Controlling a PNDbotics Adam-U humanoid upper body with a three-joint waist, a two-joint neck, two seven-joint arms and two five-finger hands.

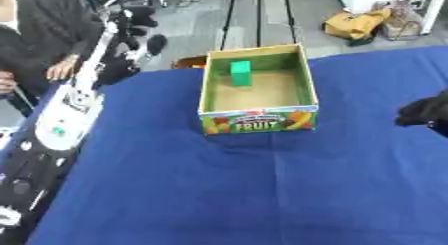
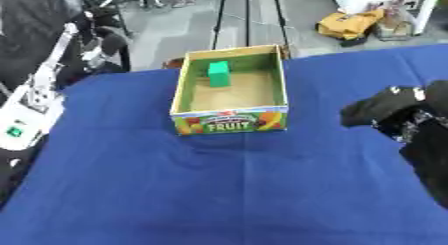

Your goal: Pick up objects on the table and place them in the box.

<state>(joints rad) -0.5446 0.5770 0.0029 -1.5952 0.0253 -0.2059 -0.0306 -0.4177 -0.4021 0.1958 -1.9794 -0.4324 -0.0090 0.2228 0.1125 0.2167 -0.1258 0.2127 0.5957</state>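
Open cardboard box (image 1: 260, 120) with FRUIT lettering on its near wall, standing on the blue tablecloth (image 1: 219, 199), green block (image 1: 240, 72) inside at the far left, long axis running toward the far wall, right hand (image 2: 385, 109) beside the box above the cloth, fingers blurred, state unclear

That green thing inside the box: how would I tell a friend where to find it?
Start from the blue table and find the open cardboard box with FRUIT printed on its front. The green block stands against the box's far wall, left of centre. It is the only thing inside, bright green against the tan floor.
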